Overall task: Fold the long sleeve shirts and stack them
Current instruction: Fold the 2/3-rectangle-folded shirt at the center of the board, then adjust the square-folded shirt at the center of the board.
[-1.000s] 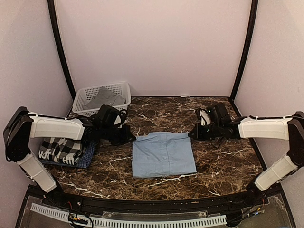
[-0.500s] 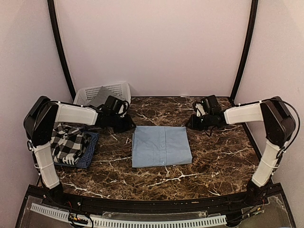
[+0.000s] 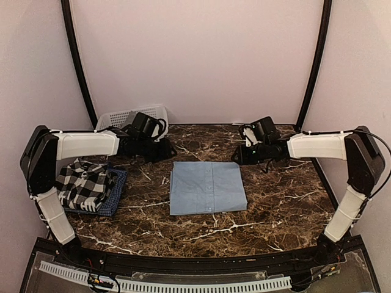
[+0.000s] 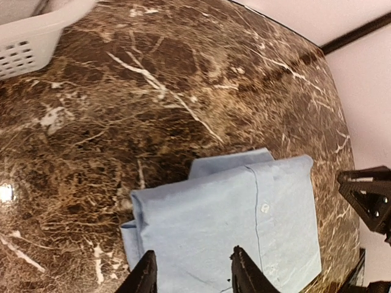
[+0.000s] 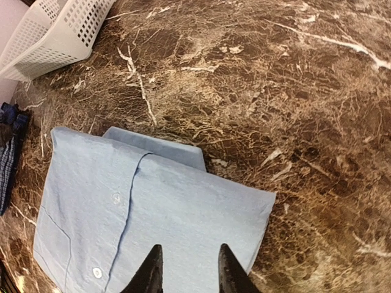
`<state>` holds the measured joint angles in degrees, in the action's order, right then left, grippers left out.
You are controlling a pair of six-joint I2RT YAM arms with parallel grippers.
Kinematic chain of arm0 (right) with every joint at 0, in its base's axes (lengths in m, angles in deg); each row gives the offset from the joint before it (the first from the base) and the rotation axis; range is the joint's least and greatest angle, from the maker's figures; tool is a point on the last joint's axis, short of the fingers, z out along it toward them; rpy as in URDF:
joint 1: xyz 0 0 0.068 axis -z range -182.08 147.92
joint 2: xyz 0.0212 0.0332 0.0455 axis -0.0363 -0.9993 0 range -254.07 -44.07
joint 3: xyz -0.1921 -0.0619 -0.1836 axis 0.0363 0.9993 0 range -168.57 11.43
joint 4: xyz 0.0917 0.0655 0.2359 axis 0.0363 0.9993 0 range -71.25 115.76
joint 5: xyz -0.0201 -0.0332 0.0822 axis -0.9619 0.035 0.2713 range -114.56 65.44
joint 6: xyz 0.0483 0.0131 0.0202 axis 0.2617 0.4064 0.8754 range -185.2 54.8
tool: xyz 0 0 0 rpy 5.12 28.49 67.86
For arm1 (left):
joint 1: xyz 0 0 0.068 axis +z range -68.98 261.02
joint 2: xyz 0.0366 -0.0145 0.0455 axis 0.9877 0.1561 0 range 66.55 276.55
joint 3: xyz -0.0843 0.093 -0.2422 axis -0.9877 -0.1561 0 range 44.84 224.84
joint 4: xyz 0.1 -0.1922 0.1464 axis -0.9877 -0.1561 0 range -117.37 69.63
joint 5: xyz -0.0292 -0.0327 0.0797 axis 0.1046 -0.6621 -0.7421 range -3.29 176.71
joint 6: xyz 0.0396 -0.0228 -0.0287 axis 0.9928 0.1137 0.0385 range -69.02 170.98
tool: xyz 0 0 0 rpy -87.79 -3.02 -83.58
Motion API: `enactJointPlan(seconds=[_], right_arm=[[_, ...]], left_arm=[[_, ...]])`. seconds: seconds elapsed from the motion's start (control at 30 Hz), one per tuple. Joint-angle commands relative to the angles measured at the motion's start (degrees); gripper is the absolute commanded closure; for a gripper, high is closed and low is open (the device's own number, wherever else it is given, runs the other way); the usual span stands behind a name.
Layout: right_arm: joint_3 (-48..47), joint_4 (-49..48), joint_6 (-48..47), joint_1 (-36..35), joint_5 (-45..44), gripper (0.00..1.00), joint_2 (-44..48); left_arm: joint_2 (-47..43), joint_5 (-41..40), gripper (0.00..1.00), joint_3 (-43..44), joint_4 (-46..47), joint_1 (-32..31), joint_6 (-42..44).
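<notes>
Shirt edges first: the light blue shirt (image 3: pixel 208 187) lies folded into a neat rectangle, flat on the dark marbled table (image 3: pixel 281 201). Its button placket runs down the middle, and a strip of an under-layer pokes out past its far edge.

Just beyond the shirt's far-left corner hovers the left gripper (image 3: pixel 160 149). The right gripper (image 3: pixel 239 155) hovers just beyond the far-right corner. In the overhead view neither touches the cloth. The wrist views show the left fingers (image 4: pixel 146 278) and the right fingers (image 5: pixel 151 268) standing moderately apart with nothing between them, blue cloth showing through each gap.

Left of the blue shirt and well apart from it, a black-and-white checked shirt (image 3: pixel 82 183) sits rumpled on a dark blue fine-checked shirt (image 3: pixel 116 194), by the table's left edge. Beyond the blue shirt's far-left corner, behind the left gripper, a white lattice basket (image 3: pixel 119 116) stands at the back wall.

Marbled surface shows on every side of the blue shirt: a broad stretch to its right, a band on its near side, and a narrower strip between it and the checked pile.
</notes>
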<state>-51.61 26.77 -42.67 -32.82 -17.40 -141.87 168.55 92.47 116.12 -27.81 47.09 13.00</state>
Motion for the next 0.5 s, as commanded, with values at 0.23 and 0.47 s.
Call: enactJointPlan(seconds=[0.23,0.47], right_arm=[[-4.18,1.46,-0.53,-0.90,-1.16,0.87,-6.01],[-9.97,2.84,-1.65,-0.42,-1.02,0.89,-13.15]], left_arm=[[4.05,5.55,0.73,1.74,-0.73,-5.97,-1.90],[10.02,3.96,0.75,6.95,-2.52,-5.79,0.58]])
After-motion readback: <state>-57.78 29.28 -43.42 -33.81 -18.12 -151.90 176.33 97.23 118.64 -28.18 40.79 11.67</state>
